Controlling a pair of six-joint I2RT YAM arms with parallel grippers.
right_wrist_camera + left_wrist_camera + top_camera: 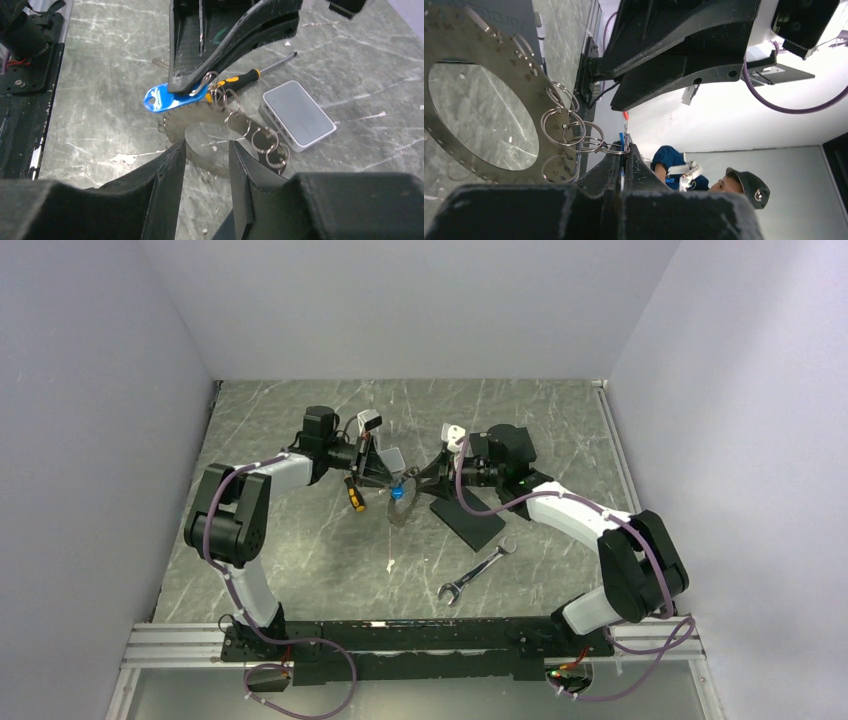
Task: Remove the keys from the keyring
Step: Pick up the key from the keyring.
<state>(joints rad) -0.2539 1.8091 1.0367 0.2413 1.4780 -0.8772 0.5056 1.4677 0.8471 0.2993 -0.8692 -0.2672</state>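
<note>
The keyring hangs tilted over the middle of the worktop, between my two grippers. Its rim is toothed and strung with a chain of small split rings. The blue tag sticks out at its top. My left gripper is pressed together on the blue tag and its wire loop. My right gripper stands apart, both fingers short of the keyring. On the worktop to the left lies a yellow-and-black screwdriver, with a white box near it. Nearer, to the right, lie a black flat rectangle and a wrench.
</note>
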